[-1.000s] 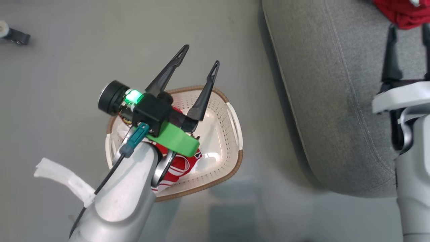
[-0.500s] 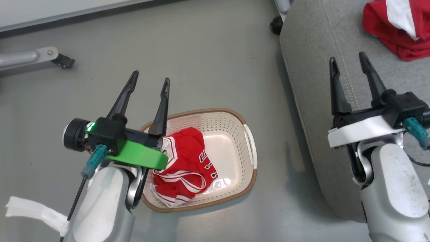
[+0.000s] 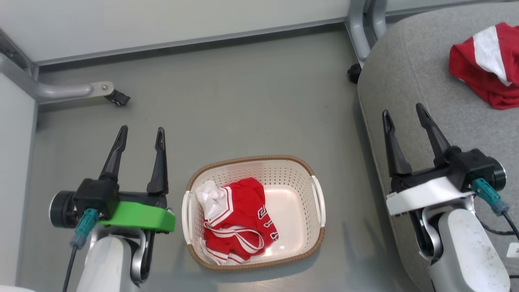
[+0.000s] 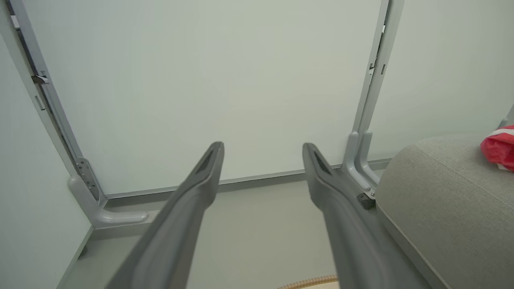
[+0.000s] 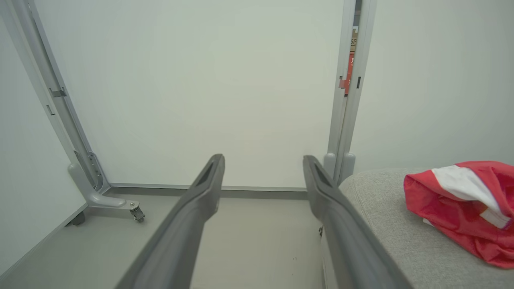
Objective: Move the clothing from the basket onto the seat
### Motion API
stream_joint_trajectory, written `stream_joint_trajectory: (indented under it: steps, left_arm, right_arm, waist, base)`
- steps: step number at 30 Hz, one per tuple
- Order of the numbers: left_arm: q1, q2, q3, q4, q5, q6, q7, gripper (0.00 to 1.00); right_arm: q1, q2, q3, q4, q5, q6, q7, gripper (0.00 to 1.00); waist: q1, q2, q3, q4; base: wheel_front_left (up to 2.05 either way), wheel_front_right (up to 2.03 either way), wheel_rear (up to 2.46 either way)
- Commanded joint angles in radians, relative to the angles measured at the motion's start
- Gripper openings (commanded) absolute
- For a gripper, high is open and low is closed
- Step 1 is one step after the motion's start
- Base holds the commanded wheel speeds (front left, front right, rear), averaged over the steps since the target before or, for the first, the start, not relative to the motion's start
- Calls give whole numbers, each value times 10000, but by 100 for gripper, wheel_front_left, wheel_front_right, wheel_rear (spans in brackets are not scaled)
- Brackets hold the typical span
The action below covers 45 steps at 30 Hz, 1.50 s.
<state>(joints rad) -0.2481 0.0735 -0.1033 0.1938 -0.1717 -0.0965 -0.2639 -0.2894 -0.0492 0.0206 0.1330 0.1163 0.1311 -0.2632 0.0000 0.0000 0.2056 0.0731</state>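
Observation:
A red jersey (image 3: 239, 221) with white striped trim and dark numerals lies crumpled in the left half of the cream perforated basket (image 3: 298, 170) on the floor. A second red garment (image 3: 484, 67) with a broad white panel rests on the grey seat (image 3: 409, 85) at the upper right; the same garment (image 5: 466, 208) lies on the seat (image 5: 381, 224) in the right wrist view. My left gripper (image 3: 142, 136) is open and empty, left of the basket. Over the seat's left edge, my right gripper (image 3: 403, 113) stands open and empty.
Pale panel walls stand behind, held by grey metal frame legs (image 3: 69, 91) with castors (image 3: 117, 97). Another upright post (image 3: 359, 32) and a dark castor (image 3: 354, 73) stand by the seat's far corner. Grey floor (image 3: 243, 101) lies between basket and wall.
The head camera has tilted up, shifting the whole picture. My left gripper has drawn back from over the basket to its left side, uncovering the jersey. My right gripper has come lower into view.

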Motion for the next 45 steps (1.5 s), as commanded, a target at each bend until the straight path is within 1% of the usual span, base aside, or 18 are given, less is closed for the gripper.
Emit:
stream_joint_trajectory:
  steps: [1,8,18,29,45]
  left_arm:
    - [247,-44,109,-61,87,-14,-9,100]
    - [793,-142,429,-139,212,-67,-9,100]
    - [1258,-208,470,-198,259,-94,-9,100]
    - [1394,-230,586,-208,280,-121,-9,100]
    - [1308,-232,632,-193,205,-73,-9,100]
  right_arm:
    - [291,-30,-3,-77,82,-7,-24,100]
    - [1135,-28,-157,-320,366,-7,-24,100]
    - [1864,-27,-94,-510,401,-7,-24,100]
    - [2201,-28,-55,-496,436,-7,-24,100]
    - [2153,-26,-117,-425,524,-7,-24,100]
  waist:
    - [0,0,-340,246]
    - [0,0,-833,386]
    - [0,0,-1156,432]
    - [0,0,-1189,498]
    - [0,0,-1098,478]
  base:
    - [0,0,0]
    - [0,0,0]
    - [0,0,0]
    - [0,0,0]
    - [0,0,0]
